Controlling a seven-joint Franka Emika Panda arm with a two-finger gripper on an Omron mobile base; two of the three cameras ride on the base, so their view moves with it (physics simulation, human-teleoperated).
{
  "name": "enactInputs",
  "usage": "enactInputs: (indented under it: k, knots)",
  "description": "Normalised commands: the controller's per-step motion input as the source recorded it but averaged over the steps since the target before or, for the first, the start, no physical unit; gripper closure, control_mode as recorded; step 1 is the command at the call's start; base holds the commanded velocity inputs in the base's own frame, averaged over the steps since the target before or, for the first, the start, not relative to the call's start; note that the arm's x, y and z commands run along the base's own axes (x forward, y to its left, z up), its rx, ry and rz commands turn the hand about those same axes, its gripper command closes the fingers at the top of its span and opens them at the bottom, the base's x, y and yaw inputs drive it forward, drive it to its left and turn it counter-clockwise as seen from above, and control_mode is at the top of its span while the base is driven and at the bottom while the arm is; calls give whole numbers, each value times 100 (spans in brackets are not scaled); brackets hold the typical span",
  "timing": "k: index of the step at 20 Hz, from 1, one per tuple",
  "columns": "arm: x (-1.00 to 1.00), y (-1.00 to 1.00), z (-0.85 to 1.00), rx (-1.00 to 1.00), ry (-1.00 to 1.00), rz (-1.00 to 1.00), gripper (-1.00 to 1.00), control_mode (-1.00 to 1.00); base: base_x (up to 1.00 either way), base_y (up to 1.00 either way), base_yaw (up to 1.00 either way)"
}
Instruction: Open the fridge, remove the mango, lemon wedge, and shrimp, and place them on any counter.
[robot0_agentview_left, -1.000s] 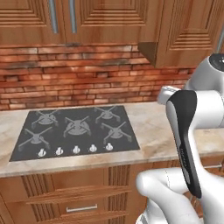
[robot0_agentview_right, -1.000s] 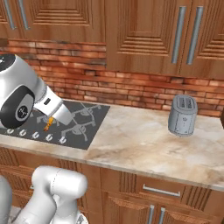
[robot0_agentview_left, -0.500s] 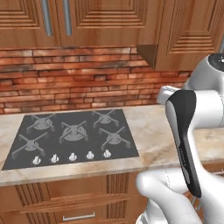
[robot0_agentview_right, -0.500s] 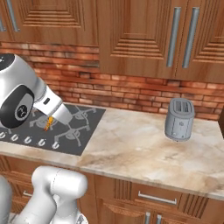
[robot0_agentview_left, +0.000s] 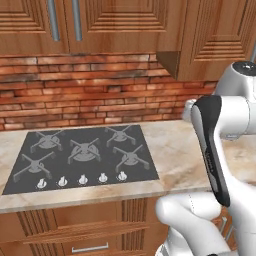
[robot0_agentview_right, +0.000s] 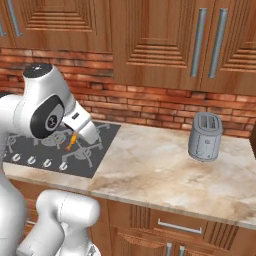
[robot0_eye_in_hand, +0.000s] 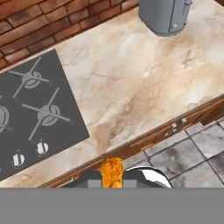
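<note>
My gripper (robot0_agentview_right: 71, 143) is shut on the shrimp (robot0_agentview_right: 71, 141), a small curled orange piece. In the right base view it hangs in front of the right part of the black cooktop (robot0_agentview_right: 85, 150). The hand view has the shrimp (robot0_eye_in_hand: 111, 171) between the fingertips at the bottom, near the front edge of the beige marbled counter (robot0_eye_in_hand: 131, 87). The counter (robot0_agentview_left: 175, 145) stretches right of the cooktop (robot0_agentview_left: 82, 157). The fridge, the mango and the lemon wedge are out of view.
A grey toaster (robot0_agentview_right: 205, 136) stands at the back right of the counter (robot0_agentview_right: 165, 165), against the brick wall; its base is the toaster (robot0_eye_in_hand: 164, 15) in the hand view. Wooden cabinets hang above and drawers sit below. Grey floor tiles (robot0_eye_in_hand: 197, 148) lie before the counter.
The whole picture has shifted slightly, so the base has moved a little along the counter. The gripper stays shut on the shrimp and moves right toward the open counter.
</note>
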Motion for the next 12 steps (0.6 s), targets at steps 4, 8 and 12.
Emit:
enactInputs:
  k: [4,8,12]
  knots:
    - [36,-28,-47,4,11,0,100,-100,0,0,0]
    - [48,-24,-57,4,12,0,100,-100,0,0,0]
    - [63,-16,-70,0,5,0,100,-100,0,0,0]
